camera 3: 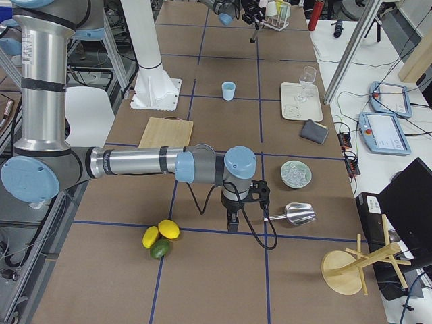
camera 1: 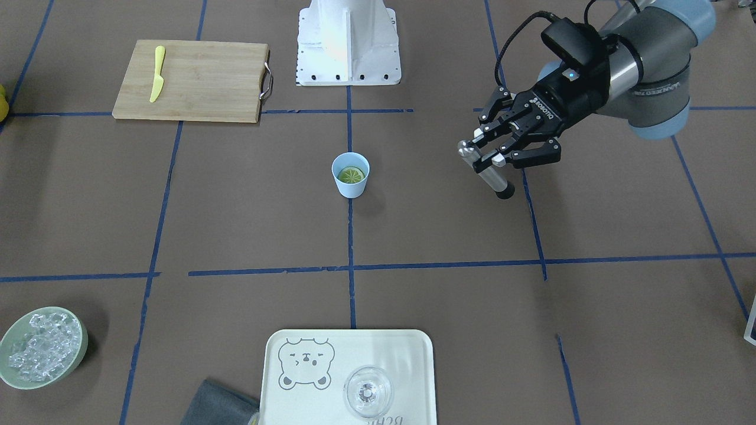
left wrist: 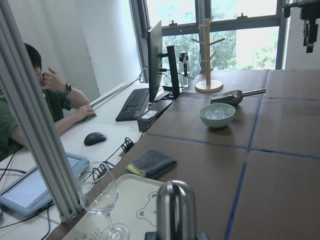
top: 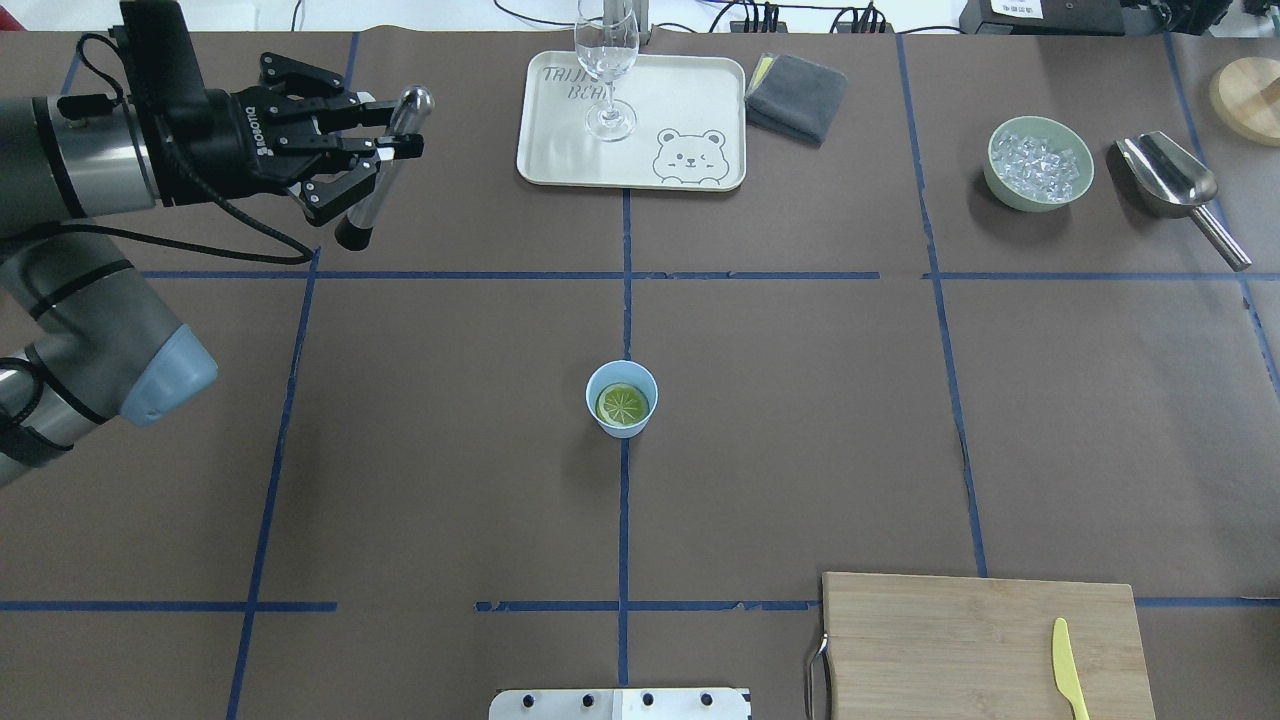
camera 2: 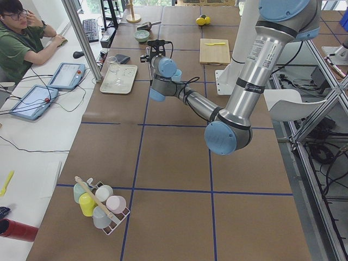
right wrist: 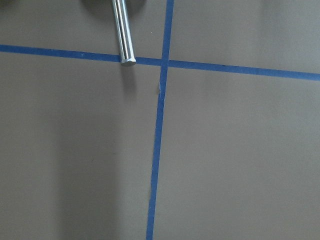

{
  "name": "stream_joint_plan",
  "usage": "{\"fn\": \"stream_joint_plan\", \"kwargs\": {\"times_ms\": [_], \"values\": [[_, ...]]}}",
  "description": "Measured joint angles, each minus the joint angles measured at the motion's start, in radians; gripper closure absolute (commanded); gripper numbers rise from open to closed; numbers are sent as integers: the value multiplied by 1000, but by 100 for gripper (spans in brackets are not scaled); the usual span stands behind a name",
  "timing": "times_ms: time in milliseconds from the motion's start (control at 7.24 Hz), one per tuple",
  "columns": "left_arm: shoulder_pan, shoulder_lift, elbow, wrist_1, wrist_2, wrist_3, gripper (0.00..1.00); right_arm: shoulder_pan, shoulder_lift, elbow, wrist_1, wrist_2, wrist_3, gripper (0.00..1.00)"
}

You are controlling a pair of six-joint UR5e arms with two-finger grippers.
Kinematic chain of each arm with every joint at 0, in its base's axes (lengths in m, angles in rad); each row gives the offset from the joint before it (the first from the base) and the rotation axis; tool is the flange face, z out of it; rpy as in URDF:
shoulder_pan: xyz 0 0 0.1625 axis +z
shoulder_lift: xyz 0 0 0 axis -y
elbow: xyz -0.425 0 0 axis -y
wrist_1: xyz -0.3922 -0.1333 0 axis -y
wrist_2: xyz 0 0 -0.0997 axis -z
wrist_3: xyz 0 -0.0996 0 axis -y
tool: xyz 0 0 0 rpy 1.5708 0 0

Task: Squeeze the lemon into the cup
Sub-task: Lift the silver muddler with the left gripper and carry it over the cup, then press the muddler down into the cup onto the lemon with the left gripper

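the lemon [top: 622, 404] sits cut face up inside the cup [top: 622, 431] at mid-desk [top: 800, 420]. well apart, the left gripper [top: 385, 150] pinches a metal rod [top: 365, 205] in its fingers [top: 340, 187]; the right gripper [camera 3: 232, 223] is spread.

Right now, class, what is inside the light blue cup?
A lemon half sits inside the cup, cut face up. The lemon covers the cup's bottom, so any juice beneath cannot be seen.

We record the left arm [camera 1: 649, 65] as silver-grey tubing with pale blue joint caps, black cable, and a black, white-lettered left gripper [camera 1: 485, 149].
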Motion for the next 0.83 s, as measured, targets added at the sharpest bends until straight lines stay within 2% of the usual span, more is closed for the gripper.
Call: {"fn": "stream_joint_plan", "kwargs": {"times_ms": [138, 414, 552, 829], "values": [[45, -14, 48, -129, 35, -18, 100, 2, -2, 0, -1, 0, 0, 0], [237, -77, 141, -330, 282, -31, 100, 8, -10, 0, 0, 0, -2, 0], [328, -125, 173, -367, 394, -31, 100, 11, -11, 0, 1, 0, -2, 0], [420, -188, 222, -386, 511, -26, 100, 13, -9, -1, 1, -1, 0, 0]]}}
